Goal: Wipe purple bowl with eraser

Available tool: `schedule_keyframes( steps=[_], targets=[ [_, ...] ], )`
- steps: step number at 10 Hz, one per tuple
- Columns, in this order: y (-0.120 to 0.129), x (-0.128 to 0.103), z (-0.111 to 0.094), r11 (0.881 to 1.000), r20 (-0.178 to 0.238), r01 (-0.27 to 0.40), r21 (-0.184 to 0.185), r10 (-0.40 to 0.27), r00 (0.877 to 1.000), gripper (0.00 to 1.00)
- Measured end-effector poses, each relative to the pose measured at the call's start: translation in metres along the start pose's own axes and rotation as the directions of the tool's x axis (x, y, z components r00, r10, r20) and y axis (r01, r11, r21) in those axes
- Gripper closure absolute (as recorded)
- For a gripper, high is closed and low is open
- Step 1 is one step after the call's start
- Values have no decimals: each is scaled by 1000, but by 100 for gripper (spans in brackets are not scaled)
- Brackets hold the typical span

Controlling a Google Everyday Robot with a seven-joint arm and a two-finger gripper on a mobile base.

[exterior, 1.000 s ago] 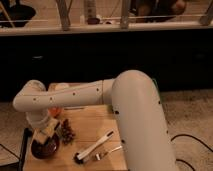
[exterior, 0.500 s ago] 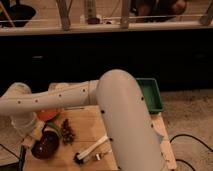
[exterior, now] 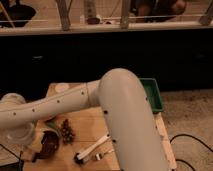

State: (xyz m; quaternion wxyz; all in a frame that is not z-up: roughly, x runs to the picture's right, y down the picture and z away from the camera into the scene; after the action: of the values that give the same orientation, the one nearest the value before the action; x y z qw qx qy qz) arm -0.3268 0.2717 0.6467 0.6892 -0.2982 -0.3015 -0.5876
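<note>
one gripper (exterior: pixel 37 152) at the near left table (exterior: pixel 87 131) edge, grip state cannot be told; one purple bowl (exterior: pixel 49 145) just to its right. further right: one brown clump (exterior: pixel 66 131), one brush (exterior: pixel 93 149). far right, one green tray (exterior: pixel 153 95), partly blocked by the arm (exterior: pixel 75 102).

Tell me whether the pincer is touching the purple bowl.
Cannot tell. In the camera view the pincer is at the lower left, right beside the purple bowl, but neither contact nor a gap shows plainly there.
</note>
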Motion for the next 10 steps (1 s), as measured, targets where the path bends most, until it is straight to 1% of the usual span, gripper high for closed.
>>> schedule_keyframes(
  steps=[1, 2, 3, 4, 5, 8, 9, 10],
  targets=[
    [11, 1, 1, 1000, 1, -21, -11, 21, 1000, 100],
    [25, 6, 2, 998, 0, -63, -26, 63, 998, 100],
    [30, 12, 3, 996, -2, -87, -31, 87, 996, 100],
    [34, 22, 4, 993, -5, -109, -33, 109, 994, 100],
    [37, 38, 5, 990, -9, -135, -33, 134, 991, 100],
    [33, 81, 7, 986, -10, -165, -18, 165, 986, 100],
    [27, 86, 7, 988, -9, -154, -13, 154, 988, 100],
    [16, 86, 8, 991, -9, -133, -7, 133, 991, 100]
  ],
)
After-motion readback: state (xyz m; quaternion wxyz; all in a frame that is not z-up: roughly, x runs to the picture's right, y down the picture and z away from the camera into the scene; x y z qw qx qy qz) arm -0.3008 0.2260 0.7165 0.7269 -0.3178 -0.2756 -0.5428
